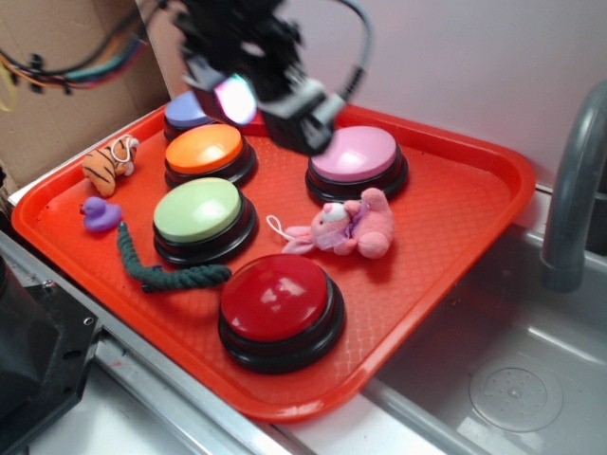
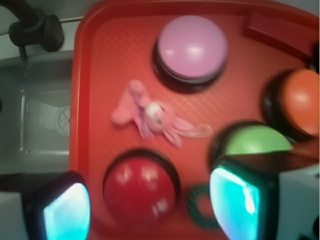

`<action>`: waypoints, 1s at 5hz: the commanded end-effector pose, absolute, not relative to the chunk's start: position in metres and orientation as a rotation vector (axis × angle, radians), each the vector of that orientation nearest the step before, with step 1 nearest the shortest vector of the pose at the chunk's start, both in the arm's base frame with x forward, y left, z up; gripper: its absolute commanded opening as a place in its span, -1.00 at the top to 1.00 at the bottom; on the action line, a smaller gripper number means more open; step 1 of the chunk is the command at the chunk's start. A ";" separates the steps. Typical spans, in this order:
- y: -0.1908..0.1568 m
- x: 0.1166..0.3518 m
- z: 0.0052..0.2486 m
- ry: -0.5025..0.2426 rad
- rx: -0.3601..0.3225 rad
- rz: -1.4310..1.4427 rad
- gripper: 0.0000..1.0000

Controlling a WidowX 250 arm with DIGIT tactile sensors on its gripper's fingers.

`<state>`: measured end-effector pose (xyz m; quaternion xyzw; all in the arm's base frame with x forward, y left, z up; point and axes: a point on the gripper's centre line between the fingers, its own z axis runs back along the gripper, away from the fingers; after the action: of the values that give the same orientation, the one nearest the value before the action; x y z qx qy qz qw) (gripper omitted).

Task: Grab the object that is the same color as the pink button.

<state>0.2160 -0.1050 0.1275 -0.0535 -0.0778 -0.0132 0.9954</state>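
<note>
Tool (image 1: 285, 109) raised above the red tray (image 1: 474, 218), fingers spread wide with nothing between them, presumably kept high to clear the button domes. Below it and toward the sink side, pink plush animal (image 2: 150, 115) lying flat on bare tray, white loop string trailing toward the green button (image 2: 255, 142). Flanked by pink button (image 2: 191, 47) and red button (image 2: 140, 187), near both, touching neither as far as can be judged. Open pose likely held ready for straddling the toy; tight gap between domes probably calling for a careful, centred descent.
</note>
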 end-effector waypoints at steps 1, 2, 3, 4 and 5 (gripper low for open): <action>-0.118 0.253 0.080 -0.174 -0.101 -0.034 -1.00; -0.117 0.265 0.054 -0.132 -0.089 -0.063 -1.00; -0.117 0.263 0.032 -0.094 -0.063 -0.080 -1.00; -0.114 0.261 0.016 -0.059 -0.055 -0.088 -1.00; -0.117 0.255 0.013 -0.065 -0.061 -0.109 -0.85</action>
<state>0.2575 -0.1132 0.0164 -0.0297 -0.0295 -0.0441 0.9981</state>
